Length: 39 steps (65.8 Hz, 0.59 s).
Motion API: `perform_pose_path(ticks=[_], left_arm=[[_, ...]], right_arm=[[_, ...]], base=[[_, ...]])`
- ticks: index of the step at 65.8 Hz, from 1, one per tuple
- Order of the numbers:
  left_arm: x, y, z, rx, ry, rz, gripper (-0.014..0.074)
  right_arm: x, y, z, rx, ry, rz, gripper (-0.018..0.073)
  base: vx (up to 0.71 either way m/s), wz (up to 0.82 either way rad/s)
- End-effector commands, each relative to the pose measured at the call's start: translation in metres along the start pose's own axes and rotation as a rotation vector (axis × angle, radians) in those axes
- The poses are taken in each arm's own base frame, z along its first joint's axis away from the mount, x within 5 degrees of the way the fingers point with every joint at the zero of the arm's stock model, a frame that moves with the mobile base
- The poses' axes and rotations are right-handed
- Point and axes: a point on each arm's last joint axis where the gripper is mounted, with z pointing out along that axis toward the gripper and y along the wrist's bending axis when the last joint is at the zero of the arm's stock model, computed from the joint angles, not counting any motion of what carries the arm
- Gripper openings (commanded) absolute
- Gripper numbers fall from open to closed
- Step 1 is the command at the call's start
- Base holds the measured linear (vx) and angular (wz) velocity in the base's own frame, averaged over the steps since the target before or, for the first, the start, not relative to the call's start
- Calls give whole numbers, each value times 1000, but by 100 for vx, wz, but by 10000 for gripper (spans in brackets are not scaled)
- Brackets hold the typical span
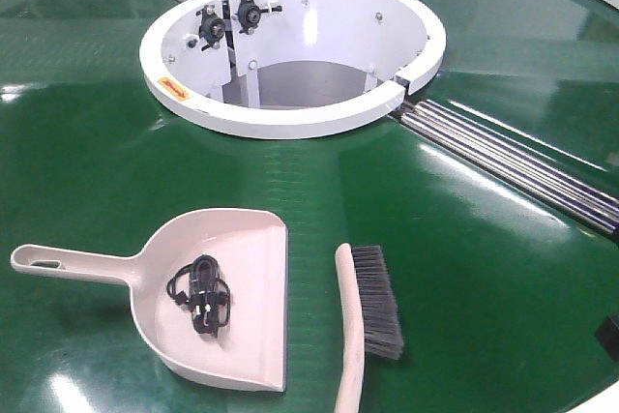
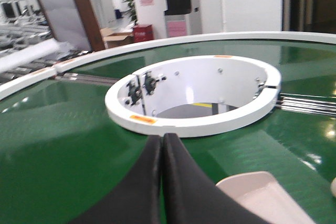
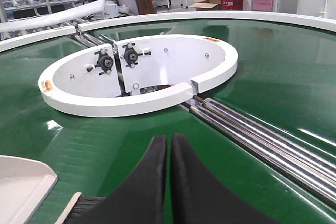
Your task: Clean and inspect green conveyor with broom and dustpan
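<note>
Lying untouched side by side on the green conveyor, the dustpan and broom await pickup, since both the left gripper and right gripper hover empty with fingers pressed together and must spread first.

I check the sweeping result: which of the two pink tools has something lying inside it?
The dustpan, left of the broom: a black tangled cable-like item lies in its scoop. The broom carries nothing.

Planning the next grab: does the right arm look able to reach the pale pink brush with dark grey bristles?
Probably yes. The pale pink brush lies alone on the green belt, nothing covering it, bristles well to the left of the closed right gripper.
</note>
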Motion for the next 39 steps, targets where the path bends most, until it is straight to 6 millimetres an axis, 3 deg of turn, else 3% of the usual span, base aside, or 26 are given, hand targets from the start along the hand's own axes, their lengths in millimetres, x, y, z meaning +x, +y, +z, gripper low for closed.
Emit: perform_pose_path(ticks=[1,24,39], left_arm=[[7,2,-3,-54,-73,-51,-22],[116,-1,-5,-219,-78,-63,-22],[122,-2,-4,-210,-14,-79,-22]], right_arm=[[-15,-2,-1,27,-86,-9,-5],[-15,-2,-1,27,-86,-9,-5],[-15,-2,-1,26,-86,-9,-5]], base=[[0,0],[0,0],[0,0]])
